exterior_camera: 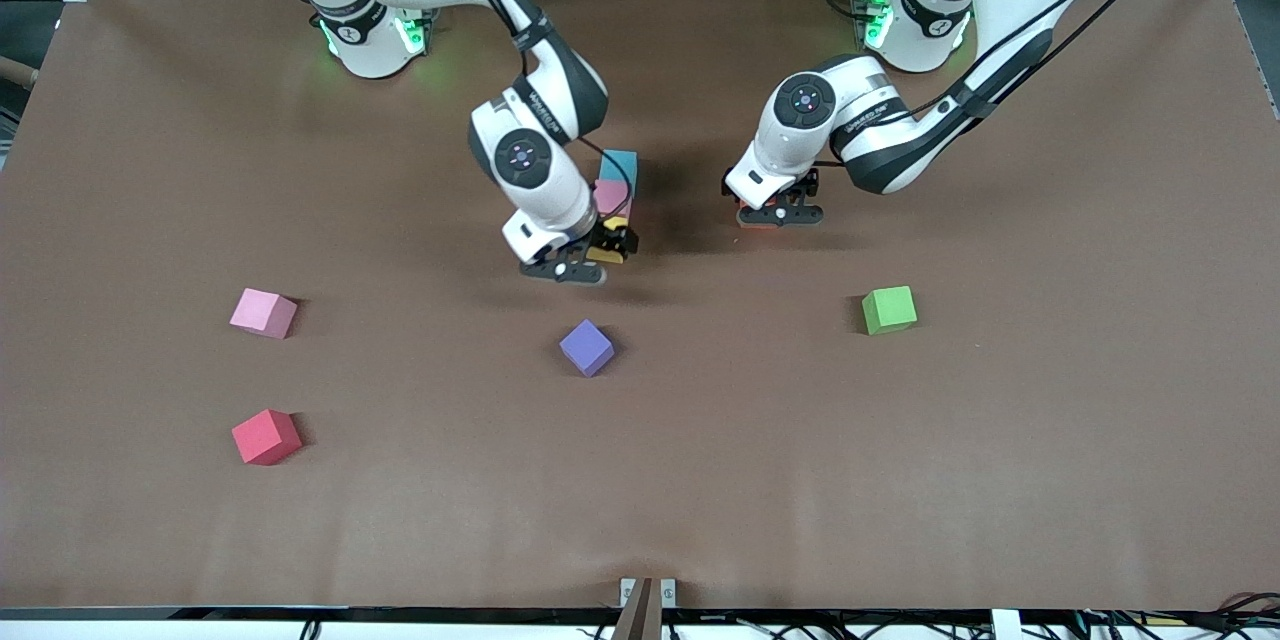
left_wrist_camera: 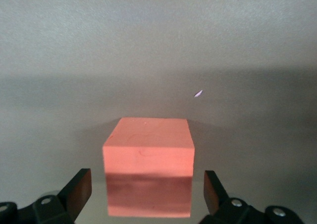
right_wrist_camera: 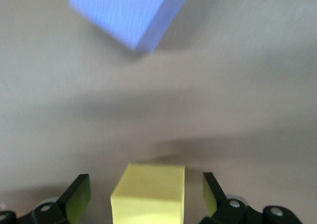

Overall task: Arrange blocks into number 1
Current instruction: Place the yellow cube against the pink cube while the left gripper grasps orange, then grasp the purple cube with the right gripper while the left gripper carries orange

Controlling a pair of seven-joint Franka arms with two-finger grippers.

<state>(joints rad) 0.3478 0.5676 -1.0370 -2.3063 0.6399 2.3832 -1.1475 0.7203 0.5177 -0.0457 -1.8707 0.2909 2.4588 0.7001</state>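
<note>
Front view has the column of the 1 started mid-table: light blue block (exterior_camera: 619, 165) farthest from the camera, mauve-pink block (exterior_camera: 611, 197) touching it on the nearer side, and my right gripper (exterior_camera: 585, 258) sitting right at the near end of that pair. Right wrist view shows the yellow block (right_wrist_camera: 148, 192) between the fingers (right_wrist_camera: 79, 196) with a gap on both sides, so the jaws are apart, not squeezing it. From what I can tell yellow is third in line.

What matters next: the purple block (exterior_camera: 587, 347) lies just nearer the camera than the right gripper, almost straight along the column's axis, but turned off square. The right arm is clearly closer to it.

Left gripper (exterior_camera: 779, 213) is low, beside the column toward the left arm's end, fingers (left_wrist_camera: 78, 190) spread around the orange block (left_wrist_camera: 148, 172), not touching. There's also a second pink block (exterior_camera: 263, 312) toward the right arm's end.
</note>
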